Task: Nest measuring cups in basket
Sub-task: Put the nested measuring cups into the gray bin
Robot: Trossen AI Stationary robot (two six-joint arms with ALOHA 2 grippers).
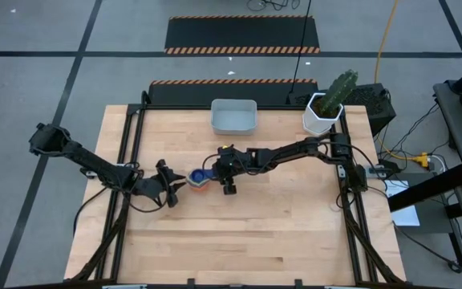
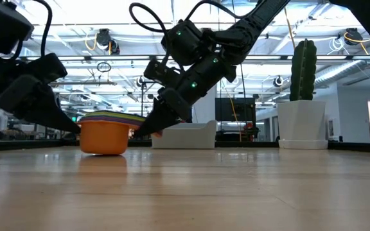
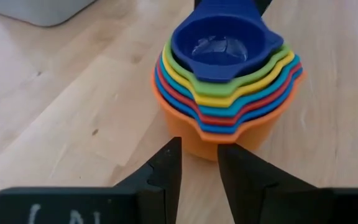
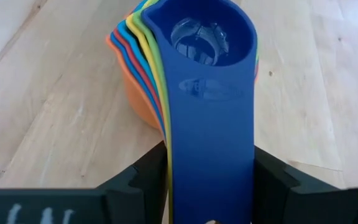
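The measuring cups stand nested in one stack on the table's middle. The orange cup is outermost and the dark blue cup innermost. My right gripper is part open around the stacked handles on the stack's right side. My left gripper is on the stack's left side. Its fingers are a narrow gap apart, right at the orange cup's wall. The grey-blue basket stands empty at the far edge. My right gripper has the stacked handles between its two fingers, one on each long side, with the dark blue handle on top. The fingers slant down from the table's right and lie along the handles. The stack rests upright on the table. My left gripper's fingertips are at the orange cup's wall below its pouring lip; I cannot tell whether they touch it.
A white pot with a green cactus stands at the far right corner, to the right of the basket. Bare wood lies between the stack and the near edge.
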